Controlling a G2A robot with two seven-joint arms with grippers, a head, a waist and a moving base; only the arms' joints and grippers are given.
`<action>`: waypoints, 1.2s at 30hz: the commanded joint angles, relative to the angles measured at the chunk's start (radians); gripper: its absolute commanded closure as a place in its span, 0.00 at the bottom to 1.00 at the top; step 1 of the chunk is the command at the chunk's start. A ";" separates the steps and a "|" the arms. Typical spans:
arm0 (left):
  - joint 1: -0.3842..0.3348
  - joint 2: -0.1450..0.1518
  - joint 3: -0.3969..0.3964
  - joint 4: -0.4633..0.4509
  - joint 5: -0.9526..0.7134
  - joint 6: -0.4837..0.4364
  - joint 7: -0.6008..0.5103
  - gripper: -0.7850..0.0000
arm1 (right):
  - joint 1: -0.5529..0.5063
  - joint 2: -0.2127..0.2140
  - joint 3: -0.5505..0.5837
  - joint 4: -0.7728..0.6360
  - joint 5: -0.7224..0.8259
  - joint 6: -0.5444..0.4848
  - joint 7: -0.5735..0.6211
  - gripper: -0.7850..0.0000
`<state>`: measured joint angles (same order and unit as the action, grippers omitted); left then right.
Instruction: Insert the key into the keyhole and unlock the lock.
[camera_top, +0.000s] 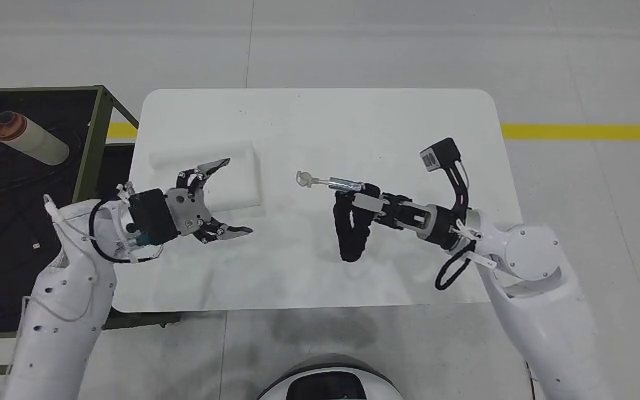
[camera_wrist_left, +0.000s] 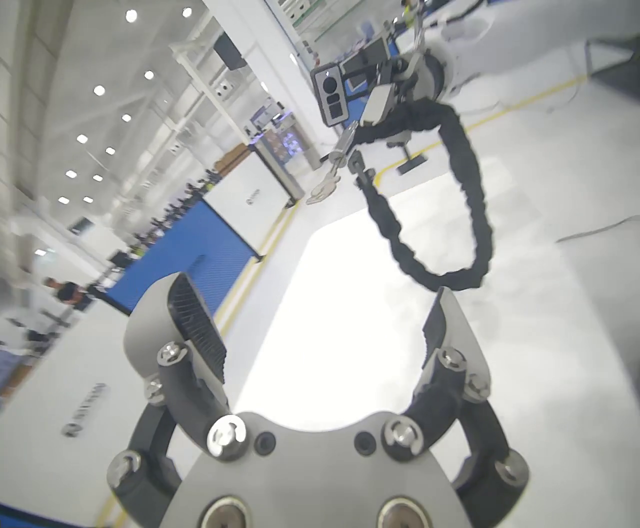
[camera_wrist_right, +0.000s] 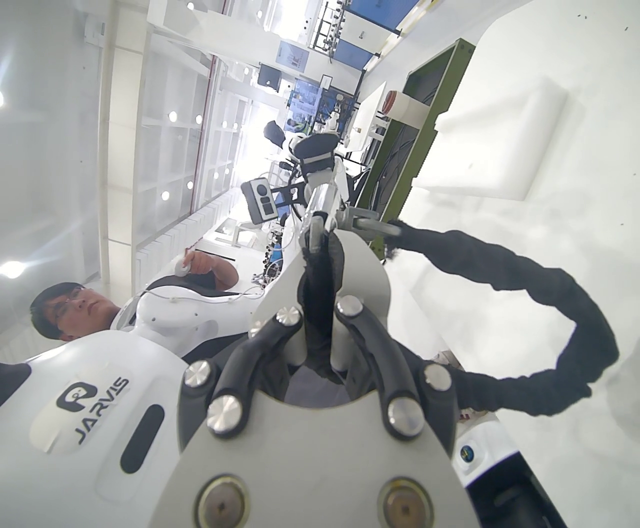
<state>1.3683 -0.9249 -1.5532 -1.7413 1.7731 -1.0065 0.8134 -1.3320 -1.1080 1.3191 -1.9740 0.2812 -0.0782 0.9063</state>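
Lock (camera_top: 345, 185) and key (camera_top: 305, 180) are hanging together over the middle of the bench (camera_top: 300, 120), carried by the right gripper (camera_top: 372, 197), whose jaws are clamping the lock's metal barrel with part of the black sleeve caught between them. The sleeved chain loop (camera_top: 350, 235) is drooping from the barrel toward the bench; whether its lowest bend is touching the surface cannot be told.

Judging by the top view and the left wrist view, the key is already sitting in the keyhole: its shaft is running straight into the barrel's end and its bow (camera_wrist_left: 322, 190) is sticking out free. So the insertion is looking done. The unlocking is looking undone, since both ends of the loop are seemingly meeting at the barrel and the ring is reading as closed. What is remaining is a turn of the key and the release of the loop's end.

The left gripper (camera_top: 235, 197) is hovering well apart from the key, partly over a white foam block (camera_top: 170, 160), its jaws spread wide and holding nothing.

Barrel and key are sharing one long axis, lying roughly level and running across the bench from one arm toward the other. The bow is pointing at the left gripper, away from the right wrist, and angling slightly toward the bench's far edge.
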 joint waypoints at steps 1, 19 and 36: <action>-0.001 0.003 0.014 0.012 -0.040 -0.006 -0.011 0.00 | 0.001 0.000 -0.002 -0.001 -0.003 0.005 0.005 1.00; -0.075 0.115 0.308 0.109 -0.777 -0.006 -0.319 0.00 | -0.035 0.003 0.000 -0.023 -0.026 -0.016 -0.024 1.00; -0.070 0.115 0.310 0.110 -0.782 -0.003 -0.323 0.00 | -0.054 0.003 -0.004 -0.032 -0.026 -0.012 -0.034 1.00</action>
<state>1.2936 -0.8096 -1.2453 -1.6322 0.9956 -1.0123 0.4944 -1.3761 -1.1053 1.3166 -2.0012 0.2568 -0.0924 0.8769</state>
